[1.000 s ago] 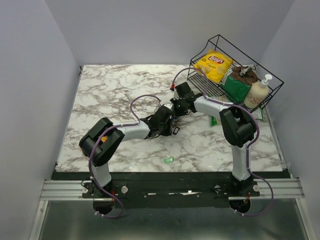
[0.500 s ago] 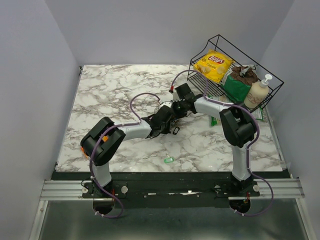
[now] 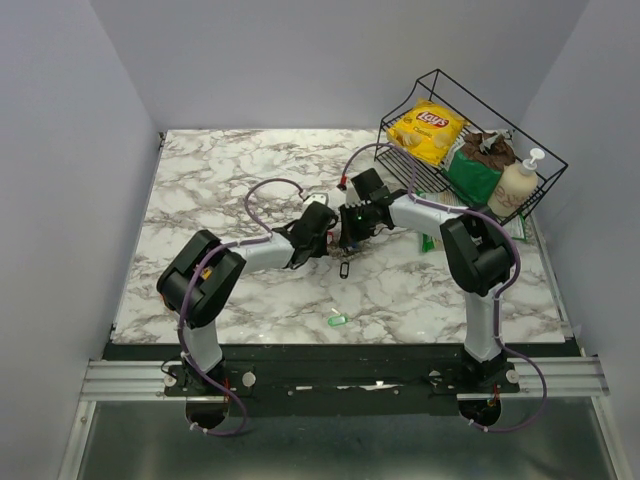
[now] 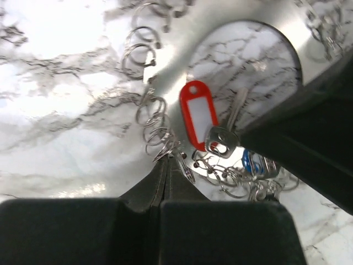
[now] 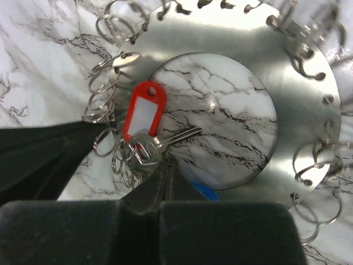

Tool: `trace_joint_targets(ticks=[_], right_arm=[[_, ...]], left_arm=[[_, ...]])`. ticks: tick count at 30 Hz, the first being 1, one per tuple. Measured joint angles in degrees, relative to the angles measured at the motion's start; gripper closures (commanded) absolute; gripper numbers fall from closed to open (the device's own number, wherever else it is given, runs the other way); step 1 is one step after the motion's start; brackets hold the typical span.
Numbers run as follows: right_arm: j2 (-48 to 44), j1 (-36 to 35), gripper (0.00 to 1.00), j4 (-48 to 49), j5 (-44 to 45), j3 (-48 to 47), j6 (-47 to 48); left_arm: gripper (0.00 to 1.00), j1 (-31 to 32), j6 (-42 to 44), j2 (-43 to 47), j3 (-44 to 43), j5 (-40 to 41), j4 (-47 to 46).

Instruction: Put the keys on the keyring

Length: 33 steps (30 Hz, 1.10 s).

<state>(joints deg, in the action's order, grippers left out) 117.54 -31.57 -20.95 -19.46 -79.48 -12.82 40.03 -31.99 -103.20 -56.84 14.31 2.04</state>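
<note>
Left arm's swung farther out now. Left claw (image 3: 328, 230) meets right claw (image 3: 350, 232) mid-worktop (image 3: 220, 180), green key (image 3: 337, 320) stranded near. Left wrist: claw clenched on a keyring (image 4: 182, 55) loop, steadying it. Right wrist: claw clenched, tips just beside the keys (image 5: 144, 149).

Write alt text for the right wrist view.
Right gripper, shut, its tip at a silver key with a red tag. Beneath lies a flat silvery keyring edged with small split rings, on a marble table.

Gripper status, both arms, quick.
Left gripper: shut on a small split ring.
Right gripper: shut, just next to the silver key beside the red tag.
</note>
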Motion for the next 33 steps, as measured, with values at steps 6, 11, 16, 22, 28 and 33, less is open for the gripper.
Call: trace_joint_targets(ticks=[6,11,16,22,28,33], right_arm=[[0.0,-1.0,0.99,-1.2,-1.2,-0.2,0.0],[0.6,-2.3,0.99,-2.8,-1.5,-1.5,0.0],[0.7,-2.6,0.99,-3.5,-1.4,-1.8,0.0],[-1.3,-2.6,0.97,-3.6,-0.4,-2.0,-0.2],[-11.0,-2.6,0.94,0.4,1.6,1.4,0.3],[-21.9,-2.6,0.71,6.9,3.3,11.1,2.0]], left_arm=[[1.00,-2.6,1.5,0.0,-0.1,0.1,0.1],[1.00,-3.1,2.8,0.0,-0.4,0.4,0.9],[1.00,-3.2,3.7,0.9,-0.1,0.7,2.6],[0.90,-3.2,4.5,6.6,3.4,1.5,4.2],[0.47,-3.2,5.7,15.1,6.8,1.8,4.0],[0.21,-3.2,7.4,22.2,9.9,0.9,2.6]])
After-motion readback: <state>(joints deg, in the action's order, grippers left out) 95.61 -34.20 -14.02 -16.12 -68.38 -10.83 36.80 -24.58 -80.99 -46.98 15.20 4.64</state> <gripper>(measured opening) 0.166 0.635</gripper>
